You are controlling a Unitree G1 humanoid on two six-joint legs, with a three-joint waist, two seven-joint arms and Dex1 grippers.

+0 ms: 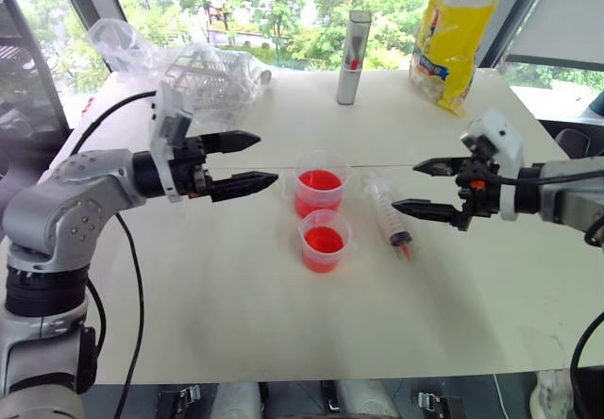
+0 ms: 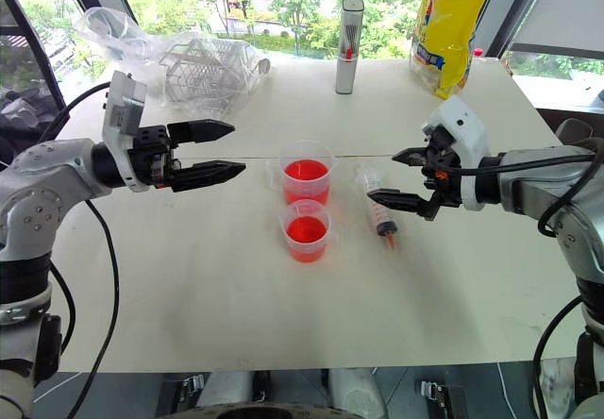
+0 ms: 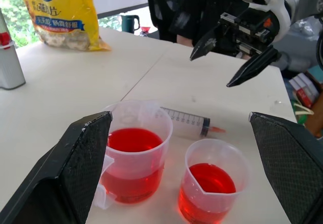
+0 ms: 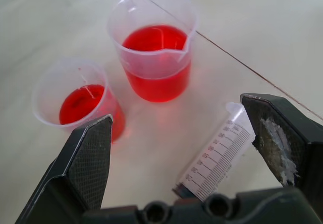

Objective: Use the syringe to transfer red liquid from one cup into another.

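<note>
**Both hands open and empty over the counter, syringe lying beside the cups**

At the far left of the white counter (image 1: 236,315) lies a heap of crumpled clear plastic (image 1: 127,41) around a white wire rack (image 1: 203,75). Nearer, the left gripper (image 1: 247,163) reaches in from the left at a level attitude, pointing toward the middle of the counter. Its two black fingers (image 1: 241,186) are spread wide apart and hold nothing; they hang above the surface, short of the cups.

In the middle stand two clear plastic cups, close together. The larger cup (image 1: 320,185) is the farther one and the smaller cup (image 1: 325,240) sits just in front of it. Each holds red liquid (image 1: 320,180), and both stand upright.

Just to the right of the cups, the syringe (image 1: 388,214) lies flat on the counter, apart from both cups. Its white plunger end points away toward the far edge and its small orange-red tip points toward the near side. The printed scale on the barrel reads plainly from the right wrist.

Behind the cups, near the far edge, a grey upright cylinder (image 1: 353,58) with a red mark stands alone, and right of it leans a yellow bag (image 1: 456,32).

The right gripper (image 1: 423,188) comes in from the right, tilted a little downward, its fingers (image 1: 429,211) also fully parted and empty. It hovers just beside the syringe without touching it.
</note>
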